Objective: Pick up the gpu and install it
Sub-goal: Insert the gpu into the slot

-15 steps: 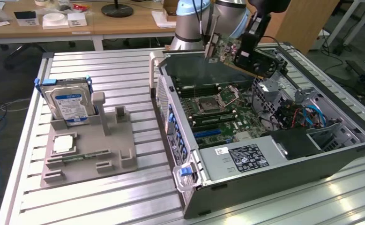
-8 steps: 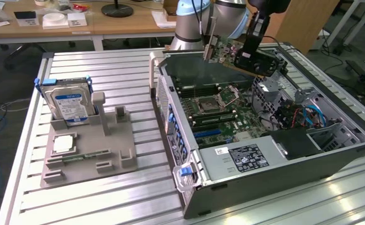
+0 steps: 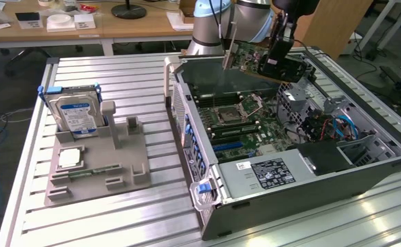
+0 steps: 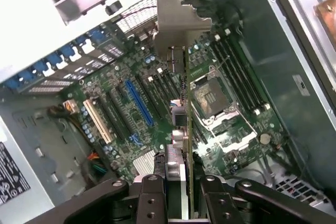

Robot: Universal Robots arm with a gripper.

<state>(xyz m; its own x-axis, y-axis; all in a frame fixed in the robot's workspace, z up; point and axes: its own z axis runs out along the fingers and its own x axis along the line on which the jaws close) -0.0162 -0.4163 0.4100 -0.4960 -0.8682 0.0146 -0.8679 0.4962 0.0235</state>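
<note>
Hand (image 4: 181, 184) is clenched on the gpu (image 3: 249, 57), which hangs edge-down above the motherboard (image 4: 231, 129) inside the open computer case (image 3: 365, 170). Risk, in my judgement: poor alignment with the blue slot (image 4: 139, 103) could jam its contacts or bracket.

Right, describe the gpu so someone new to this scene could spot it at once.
Find the open computer case on the slatted metal table. Above it, the gripper holds the gpu in the air. It is a thin green card with a black cooler and silver end bracket, unlike the boxy blue-labelled hard drive in the grey holder.
</note>
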